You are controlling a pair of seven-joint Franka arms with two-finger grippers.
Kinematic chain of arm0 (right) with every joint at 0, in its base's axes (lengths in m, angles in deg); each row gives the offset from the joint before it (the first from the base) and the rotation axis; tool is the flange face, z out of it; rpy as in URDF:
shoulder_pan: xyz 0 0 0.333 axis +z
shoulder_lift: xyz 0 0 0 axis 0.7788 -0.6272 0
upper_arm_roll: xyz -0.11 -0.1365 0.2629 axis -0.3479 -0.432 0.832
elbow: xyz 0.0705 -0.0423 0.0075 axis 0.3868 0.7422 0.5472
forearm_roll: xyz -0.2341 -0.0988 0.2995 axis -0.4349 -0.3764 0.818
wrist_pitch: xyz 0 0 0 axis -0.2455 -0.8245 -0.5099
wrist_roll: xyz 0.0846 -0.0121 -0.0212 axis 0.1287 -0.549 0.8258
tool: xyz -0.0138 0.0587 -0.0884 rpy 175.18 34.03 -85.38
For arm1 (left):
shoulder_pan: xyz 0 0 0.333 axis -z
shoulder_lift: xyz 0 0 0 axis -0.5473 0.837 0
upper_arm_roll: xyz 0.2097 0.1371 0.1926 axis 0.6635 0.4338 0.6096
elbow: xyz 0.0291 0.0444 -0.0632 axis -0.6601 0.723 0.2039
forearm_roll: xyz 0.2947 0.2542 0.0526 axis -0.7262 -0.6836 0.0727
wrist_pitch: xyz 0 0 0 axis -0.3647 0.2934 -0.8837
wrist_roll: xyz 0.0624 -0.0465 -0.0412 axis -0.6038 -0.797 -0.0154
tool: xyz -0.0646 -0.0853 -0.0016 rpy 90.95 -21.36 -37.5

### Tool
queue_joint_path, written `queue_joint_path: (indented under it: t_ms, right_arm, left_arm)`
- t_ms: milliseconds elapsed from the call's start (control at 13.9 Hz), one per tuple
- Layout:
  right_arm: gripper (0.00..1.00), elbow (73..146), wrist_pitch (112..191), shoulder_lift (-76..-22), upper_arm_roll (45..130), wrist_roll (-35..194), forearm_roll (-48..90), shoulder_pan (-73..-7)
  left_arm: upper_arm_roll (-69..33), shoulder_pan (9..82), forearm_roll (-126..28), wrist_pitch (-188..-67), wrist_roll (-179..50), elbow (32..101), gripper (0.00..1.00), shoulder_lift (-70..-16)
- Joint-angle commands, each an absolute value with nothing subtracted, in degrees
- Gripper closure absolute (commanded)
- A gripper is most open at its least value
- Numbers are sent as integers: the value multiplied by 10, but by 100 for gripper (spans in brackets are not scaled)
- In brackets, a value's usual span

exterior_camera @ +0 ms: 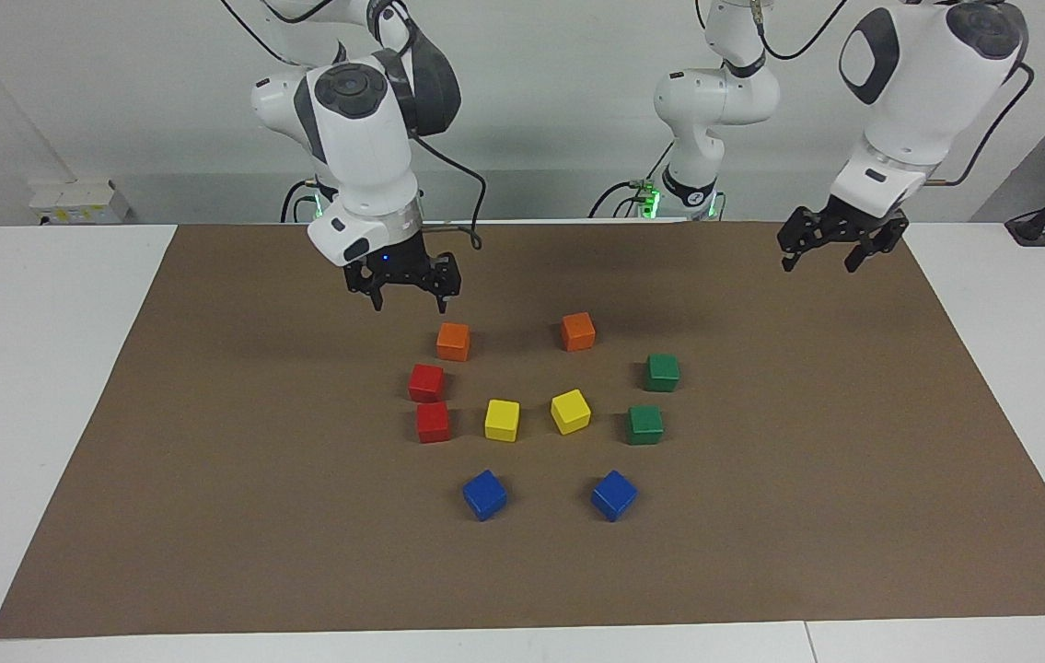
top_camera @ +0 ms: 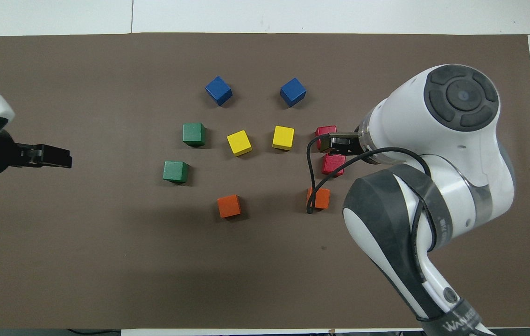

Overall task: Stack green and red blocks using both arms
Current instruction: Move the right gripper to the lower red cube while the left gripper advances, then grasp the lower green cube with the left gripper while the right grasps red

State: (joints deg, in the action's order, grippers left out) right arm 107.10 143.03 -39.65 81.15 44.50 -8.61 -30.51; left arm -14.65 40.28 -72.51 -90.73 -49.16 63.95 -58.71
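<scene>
Brown mat across the table: facing, red blocks and green blocks lie unstacked; right gripper, fingers spread, hangs near the reds, left gripper, spread, moves. Overhead, the reds lie partly under the right gripper; it should descend next.

Ten glossy cubes are sitting flat on the brown mat, none stacked.
Two red blocks are lying just beside each other toward the right arm's end; two green blocks are resting toward the left arm's end.
</scene>
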Motion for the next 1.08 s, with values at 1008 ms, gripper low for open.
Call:
queue_joint_path:
  t_ms: [1008]
  right_arm:
    - [0, 1219, 1645, -442, 808, 449, -87, -318]
  left_arm:
    - [-143, 530, -700, -1167, -594, 764, 0, -444]
